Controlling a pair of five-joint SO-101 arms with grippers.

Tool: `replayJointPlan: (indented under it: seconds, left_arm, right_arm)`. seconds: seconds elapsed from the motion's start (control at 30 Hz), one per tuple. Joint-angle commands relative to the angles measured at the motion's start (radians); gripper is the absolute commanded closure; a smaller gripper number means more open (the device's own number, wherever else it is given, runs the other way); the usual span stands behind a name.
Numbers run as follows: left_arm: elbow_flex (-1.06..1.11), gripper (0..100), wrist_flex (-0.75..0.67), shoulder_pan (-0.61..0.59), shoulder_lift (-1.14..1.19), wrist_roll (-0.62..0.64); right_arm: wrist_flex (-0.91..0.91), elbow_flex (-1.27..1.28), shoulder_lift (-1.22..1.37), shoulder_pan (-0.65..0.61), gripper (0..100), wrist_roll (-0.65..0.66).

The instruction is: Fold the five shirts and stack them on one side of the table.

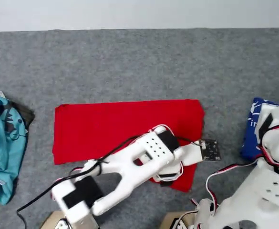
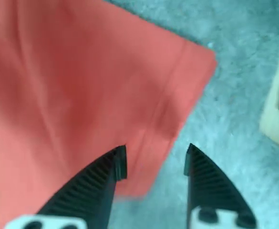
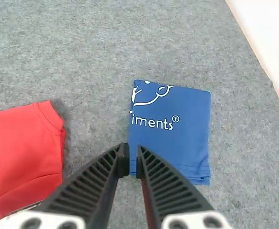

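Grey table (image 3: 82, 47) holds a folded blue shirt (image 3: 177, 148) bearing white lettering (image 3: 151, 122).

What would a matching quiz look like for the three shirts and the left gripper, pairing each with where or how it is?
Things:
1. red shirt
2. blue shirt
3. teal shirt
4. left gripper

Place or state:
A. heaped in a crumple at the far left
B. open, just above a shirt's edge
C. folded into a small neat rectangle on the right
D. laid out flat in the middle

Pairs: 1-D, 2-C, 3-A, 4-B
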Motion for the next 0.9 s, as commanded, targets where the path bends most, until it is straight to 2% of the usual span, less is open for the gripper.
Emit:
replayJointPlan:
  seconds: [0.0, 0.2, 0.5, 0.73, 0.87]
  left_arm:
    - [-0.064, 79, -0.02, 0.008, 0.051, 0.011]
    - [-0.117, 80, -0.021, 0.008, 0.14, 0.011]
    - [-0.151, 99, -0.017, 0.009, 0.175, 0.006]
    - [-0.151, 99, 0.009, 0.003, 0.063, 0.006]
    - [-0.151, 99, -0.009, -0.061, 0.014, 0.006]
  right_arm:
    - [0.035, -0.034, -0.015, 0.012, 95.6, -0.003]
    - [0.035, -0.034, -0.015, 0.012, 95.5, -0.003]
    - [0.03, -0.034, -0.015, 0.012, 95.5, -0.003]
    - [0.025, -0.034, -0.013, 0.01, 95.5, -0.003]
    - [0.025, -0.034, -0.013, 0.01, 95.5, -0.003]
